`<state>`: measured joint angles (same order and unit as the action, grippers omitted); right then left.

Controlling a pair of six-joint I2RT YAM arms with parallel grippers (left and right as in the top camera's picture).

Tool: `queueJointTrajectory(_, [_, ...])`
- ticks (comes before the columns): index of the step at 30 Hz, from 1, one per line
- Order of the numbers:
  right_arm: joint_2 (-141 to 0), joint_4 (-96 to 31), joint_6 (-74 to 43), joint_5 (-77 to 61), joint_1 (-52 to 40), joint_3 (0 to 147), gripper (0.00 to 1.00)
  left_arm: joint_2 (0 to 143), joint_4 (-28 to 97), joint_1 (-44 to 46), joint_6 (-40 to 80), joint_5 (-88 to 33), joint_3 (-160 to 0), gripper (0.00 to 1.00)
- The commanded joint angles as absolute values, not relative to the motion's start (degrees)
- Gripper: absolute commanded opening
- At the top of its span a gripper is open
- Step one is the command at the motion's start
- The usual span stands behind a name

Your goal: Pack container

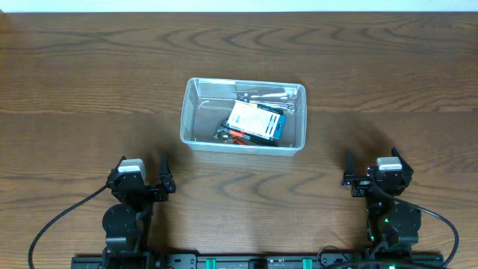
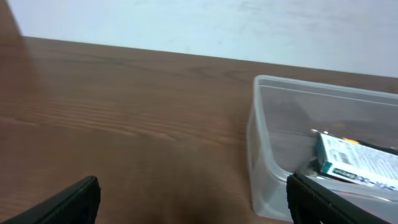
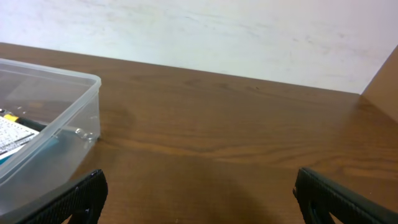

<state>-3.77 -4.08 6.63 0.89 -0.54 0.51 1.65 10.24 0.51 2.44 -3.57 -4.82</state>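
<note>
The clear plastic container (image 1: 193,119) stands at the middle of the wooden table. Inside it lie a blue-and-white cardboard box (image 1: 255,122) and some hand tools (image 1: 261,95), one with an orange part. The container also shows at the right of the left wrist view (image 2: 264,143) and at the left of the right wrist view (image 3: 68,106). My left gripper (image 1: 143,173) is open and empty near the front edge, left of the container. My right gripper (image 1: 371,168) is open and empty near the front edge, right of the container.
The wooden table (image 1: 89,90) runs back to a pale wall (image 3: 217,31). Black cables run from both grippers at the front edge.
</note>
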Motion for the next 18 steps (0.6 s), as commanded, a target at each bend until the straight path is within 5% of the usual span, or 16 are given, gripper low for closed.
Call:
queueJointTrajectory(1, [-3.4,-4.3,5.8,0.6,0.0,0.3,0.99,1.2,10.6,0.7,-0.1,-6.9,-3.2,0.88])
queueJointTrajectory(8, [-3.4,-4.3,5.8,0.6,0.0,0.3,0.99,1.2,10.2,0.7,-4.8,-17.7,-3.2,0.88])
queueJointTrajectory(18, [-3.4,-4.3,5.8,0.6,0.0,0.3,0.99,0.1,10.1,0.8,-4.2,-17.8,-3.2,0.88])
